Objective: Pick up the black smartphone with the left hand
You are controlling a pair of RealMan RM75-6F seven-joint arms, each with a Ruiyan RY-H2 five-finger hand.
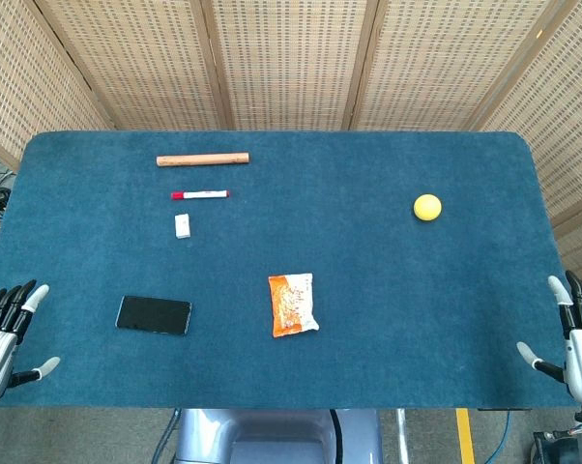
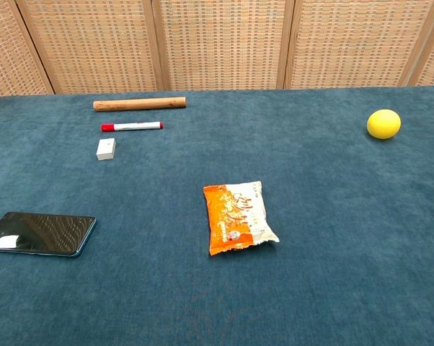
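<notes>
Fingers [image 1: 11, 302] of the left hand [image 1: 3, 333] are spread apart and hold nothing; this hand waits at the left edge of the table [image 1: 368, 290], near the front corner. On the right hand [image 1: 573, 338] the fingers are also spread and empty, at the right edge near the front corner. Only the head view shows both hands.

Close to the left hand, the black smartphone [image 1: 154, 315] lies flat with its screen up, near the front left corner, apart from the hand. An orange snack packet [image 1: 293, 304] lies near the middle of the table. Toward the back left, a small white eraser [image 1: 183, 225], a red-capped marker [image 1: 200, 195] and a wooden stick [image 1: 202, 159] lie one behind another. A yellow ball [image 1: 427, 207] rests toward the right edge.
</notes>
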